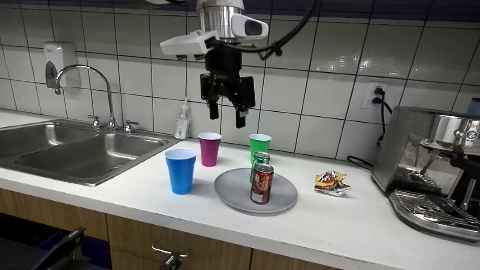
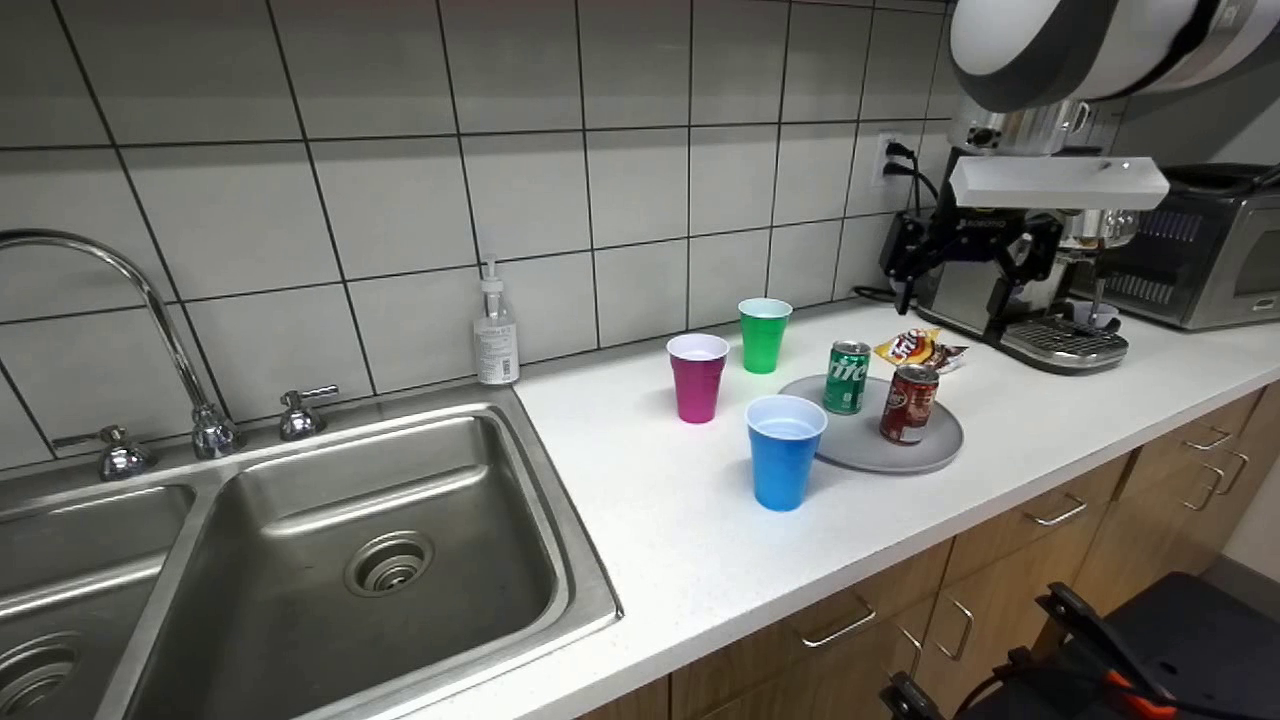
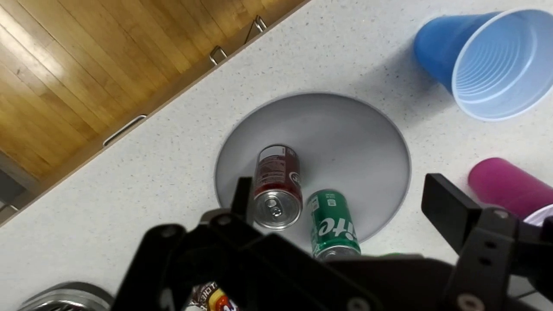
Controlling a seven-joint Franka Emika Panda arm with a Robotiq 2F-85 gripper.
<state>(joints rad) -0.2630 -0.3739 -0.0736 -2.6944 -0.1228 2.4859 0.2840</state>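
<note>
One plate: red can, green can | blue cup beside

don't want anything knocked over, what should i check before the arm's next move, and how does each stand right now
1. Gripper open, nothing between its fingers: ok.
2. Red can and green can upright on the gray plate: ok.
3. Gripper above the cans, not touching them: ok.
4. Finger room between the cans: cannot tell; they stand close together.
5. Blue cup, magenta cup and green cup upright on the counter: ok.
6. Snack bag off the plate: ok.
</note>
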